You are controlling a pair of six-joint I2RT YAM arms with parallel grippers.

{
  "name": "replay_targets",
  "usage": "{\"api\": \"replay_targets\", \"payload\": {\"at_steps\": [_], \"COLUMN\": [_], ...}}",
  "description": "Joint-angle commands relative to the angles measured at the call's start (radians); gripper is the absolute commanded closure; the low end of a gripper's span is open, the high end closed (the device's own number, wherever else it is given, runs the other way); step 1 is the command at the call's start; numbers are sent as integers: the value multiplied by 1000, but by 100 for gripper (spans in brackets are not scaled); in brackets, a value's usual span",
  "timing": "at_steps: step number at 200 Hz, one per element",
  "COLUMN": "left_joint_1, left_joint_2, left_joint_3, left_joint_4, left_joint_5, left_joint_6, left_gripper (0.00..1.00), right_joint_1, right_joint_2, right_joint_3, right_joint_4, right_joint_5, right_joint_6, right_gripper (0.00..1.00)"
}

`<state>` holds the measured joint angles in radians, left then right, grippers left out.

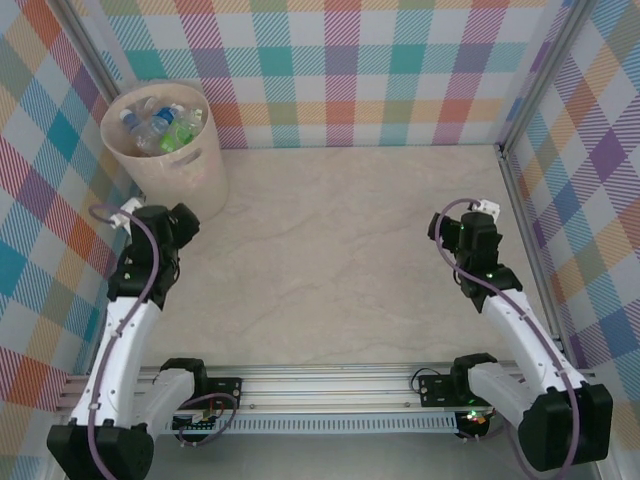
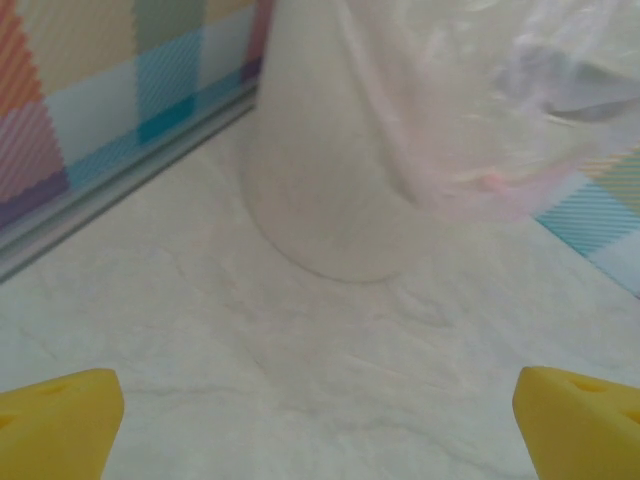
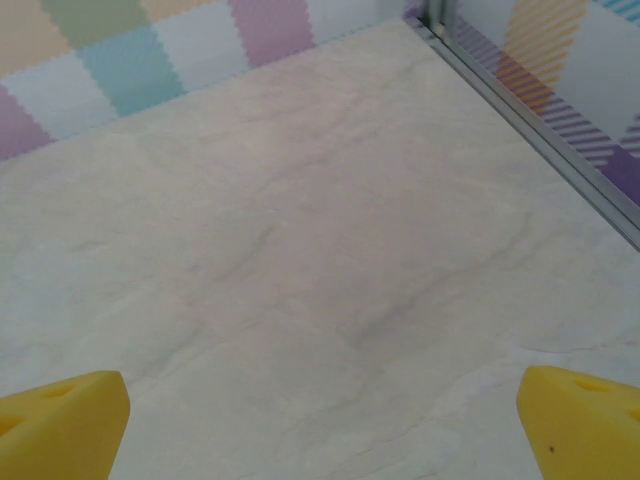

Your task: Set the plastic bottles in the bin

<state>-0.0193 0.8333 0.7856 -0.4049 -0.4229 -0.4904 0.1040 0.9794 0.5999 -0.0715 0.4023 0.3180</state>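
Note:
The bin (image 1: 178,172), a tall beige-pink round basket, stands in the far left corner. Several plastic bottles (image 1: 160,125) with blue, green and white labels lie inside it. My left gripper (image 1: 188,218) sits just in front of the bin's base and is open. In the left wrist view its yellow fingertips (image 2: 60,420) stand far apart with bare table between them, and the bin's wall (image 2: 330,150) rises close ahead. A blurred translucent shape (image 2: 520,100) overlaps the bin's upper right; I cannot tell what it is. My right gripper (image 1: 452,226) is open over bare table on the right (image 3: 320,420).
Plaid walls enclose the table on the left, back and right, with a metal post (image 1: 520,110) at the far right corner. An aluminium rail (image 1: 330,385) runs along the near edge between the arm bases. The marbled tabletop (image 1: 340,260) stretches between the arms.

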Motion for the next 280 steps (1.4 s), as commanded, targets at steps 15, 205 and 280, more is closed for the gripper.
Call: {"api": "replay_targets", "payload": {"at_steps": [15,205,280], "left_joint_1": [-1,-2,-54], "left_joint_2": [102,600,729], "left_joint_3": [-67,-333,-386], "left_joint_4": [190,1046,1245], "left_joint_5": [-67,296,207], "left_joint_6": [96,444,474], "left_gripper": [0,0,0], "right_joint_1": [-101,-121,-121], "right_joint_2": [107,555,556], "right_joint_3": [-107,-189,-189], "right_joint_4": [291,899,903], "right_joint_5": [-128,-486,-485], "right_joint_6": [-90,-304,-304], "right_gripper": [0,0,0]}}
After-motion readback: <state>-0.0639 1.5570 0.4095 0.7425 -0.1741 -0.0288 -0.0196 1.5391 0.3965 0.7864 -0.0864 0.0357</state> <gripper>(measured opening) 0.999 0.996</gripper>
